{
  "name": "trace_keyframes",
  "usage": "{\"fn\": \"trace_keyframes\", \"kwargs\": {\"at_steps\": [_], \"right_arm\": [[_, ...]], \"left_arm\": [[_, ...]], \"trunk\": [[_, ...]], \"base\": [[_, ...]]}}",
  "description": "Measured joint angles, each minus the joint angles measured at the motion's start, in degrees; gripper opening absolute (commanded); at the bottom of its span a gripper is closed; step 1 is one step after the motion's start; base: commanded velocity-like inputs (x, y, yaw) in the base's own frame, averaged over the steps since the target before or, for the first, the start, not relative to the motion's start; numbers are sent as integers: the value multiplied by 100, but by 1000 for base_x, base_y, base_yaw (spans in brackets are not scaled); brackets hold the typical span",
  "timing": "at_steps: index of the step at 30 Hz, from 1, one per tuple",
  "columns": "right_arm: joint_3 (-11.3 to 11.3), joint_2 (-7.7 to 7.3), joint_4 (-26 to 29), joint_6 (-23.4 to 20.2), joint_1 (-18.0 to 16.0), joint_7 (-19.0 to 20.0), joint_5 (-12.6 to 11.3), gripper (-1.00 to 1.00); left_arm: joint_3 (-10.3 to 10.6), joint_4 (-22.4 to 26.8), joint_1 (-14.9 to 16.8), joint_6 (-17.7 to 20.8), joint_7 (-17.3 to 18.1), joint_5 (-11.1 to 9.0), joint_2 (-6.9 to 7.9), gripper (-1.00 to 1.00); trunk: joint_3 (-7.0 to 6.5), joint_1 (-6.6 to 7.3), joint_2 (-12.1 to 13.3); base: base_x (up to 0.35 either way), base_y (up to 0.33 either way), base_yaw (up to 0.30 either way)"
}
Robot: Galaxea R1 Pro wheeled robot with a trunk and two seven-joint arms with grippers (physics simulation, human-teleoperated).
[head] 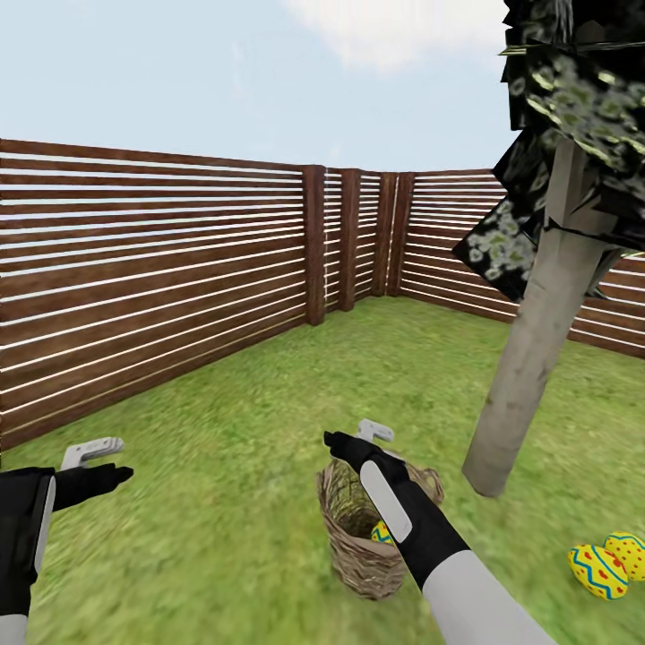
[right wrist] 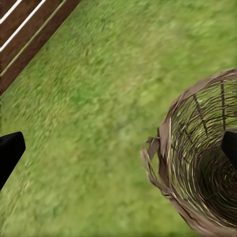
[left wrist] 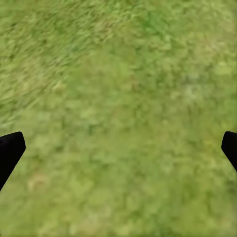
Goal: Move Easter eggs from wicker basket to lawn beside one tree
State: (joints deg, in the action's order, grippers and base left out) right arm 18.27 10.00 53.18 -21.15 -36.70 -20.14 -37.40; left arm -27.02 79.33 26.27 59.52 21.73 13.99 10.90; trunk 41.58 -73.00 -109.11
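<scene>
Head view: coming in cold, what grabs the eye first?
The wicker basket stands on the lawn under the right gripper, one Easter egg showing through its open top. Two more eggs lie on the grass at the picture's right, near the tree whose grey trunk rises beside the basket.

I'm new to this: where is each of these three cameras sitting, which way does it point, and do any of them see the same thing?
Head view: from the robot's head, looking forward and down at the wicker basket, one egg inside, two eggs on the lawn by the tree; both arms show, left gripper, right gripper.
Left wrist view: near the left gripper, facing down at bare grass; dark fingertips at the edges.
Right wrist view: near the right gripper, looking down at the basket's rim and fence; fingertips show.
Shared: head and right wrist views both show basket and fence.
</scene>
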Motion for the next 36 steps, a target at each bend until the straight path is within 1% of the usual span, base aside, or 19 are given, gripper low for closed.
{"fn": "trace_keyframes", "kwargs": {"at_steps": [5,15,22,28,34,36], "right_arm": [[-7,0,1,-6,2,0,-28,100],[-10,0,-4,-2,1,2,-37,100],[-10,0,-6,-2,1,-3,-45,100],[-8,0,-4,7,0,-64,-32,100],[-52,0,-21,-45,0,-306,-60,100],[-67,0,-75,-159,0,-494,-66,100]], "left_arm": [[1,-2,2,-2,0,2,0,100],[1,-3,2,-3,0,2,-1,100],[0,-2,4,-9,0,1,-1,100],[-1,-1,3,-10,0,0,0,100],[-5,-1,1,-10,0,0,0,100],[-3,-1,2,-10,0,0,0,100]], "trunk": [[-7,0,0],[-34,1,0],[-56,3,0],[-63,2,0],[-64,2,0],[-64,2,0]], "base": [[0,43,-126],[23,6,-260],[236,62,-267],[253,18,-59],[178,1,-5],[160,0,-1]]}}
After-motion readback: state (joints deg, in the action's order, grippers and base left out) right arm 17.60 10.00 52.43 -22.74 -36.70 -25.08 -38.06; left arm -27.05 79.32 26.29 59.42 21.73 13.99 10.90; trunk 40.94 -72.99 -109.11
